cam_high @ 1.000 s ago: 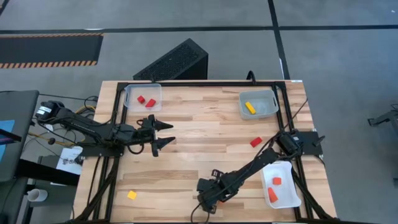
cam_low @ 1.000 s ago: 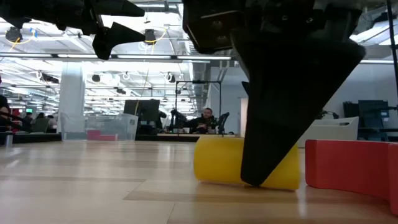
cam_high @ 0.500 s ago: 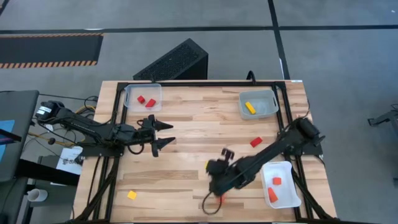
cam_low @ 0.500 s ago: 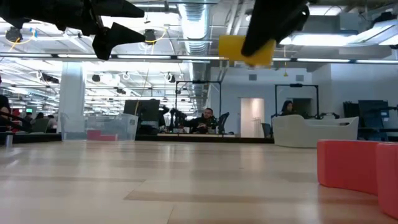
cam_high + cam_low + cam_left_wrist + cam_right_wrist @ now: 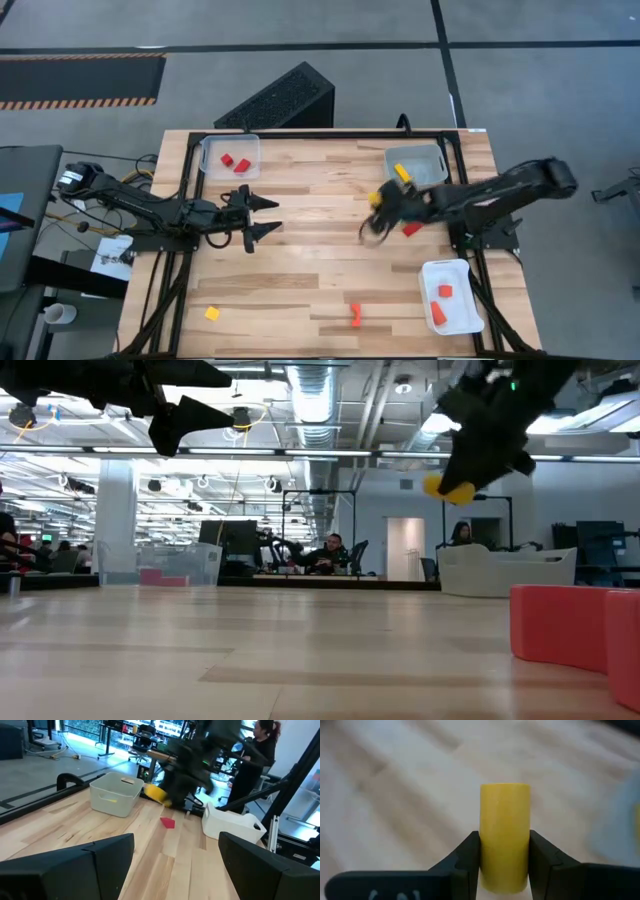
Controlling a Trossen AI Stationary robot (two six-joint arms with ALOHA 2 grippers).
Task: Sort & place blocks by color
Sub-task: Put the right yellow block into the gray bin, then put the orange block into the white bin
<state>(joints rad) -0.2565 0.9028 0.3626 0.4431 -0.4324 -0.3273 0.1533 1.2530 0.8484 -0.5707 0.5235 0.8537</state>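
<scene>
Carrying a yellow cylindrical block [image 5: 504, 837], the right gripper [image 5: 383, 205] hangs above the wooden table [image 5: 300, 260], just short of the grey plastic tray [image 5: 432, 176] at the far right. The right wrist view shows both dark fingers [image 5: 466, 854] pressed on the block's opposite sides, the round end standing clear beyond the tips. The jaws are narrowed onto it, not fully together. In the low view the block [image 5: 447, 489] is well above the tabletop, so it is airborne, not dragged.

Judgement: the hold across the curved sides keeps the block from rolling; the height lets it clear the tray wall. That tray already holds a yellow bar [image 5: 402, 172], so it reads as the yellow destination; the next move would be a short carry over the rim, then release.

Outward from there: a red flat block [image 5: 411, 228] lies on the table just near of the gripper. A white plastic tray [image 5: 462, 272] at the near right holds two orange-red pieces [image 5: 441, 303]. A small orange piece [image 5: 355, 316] sits near the front edge, centre. A yellow cube [image 5: 212, 313] rests at the near left. The clear plastic tray [image 5: 213, 150] at the far left holds two red blocks [image 5: 235, 162].

The left gripper [image 5: 268, 216] waits over the left of the table, fingers spread wide, holding nothing.
</scene>
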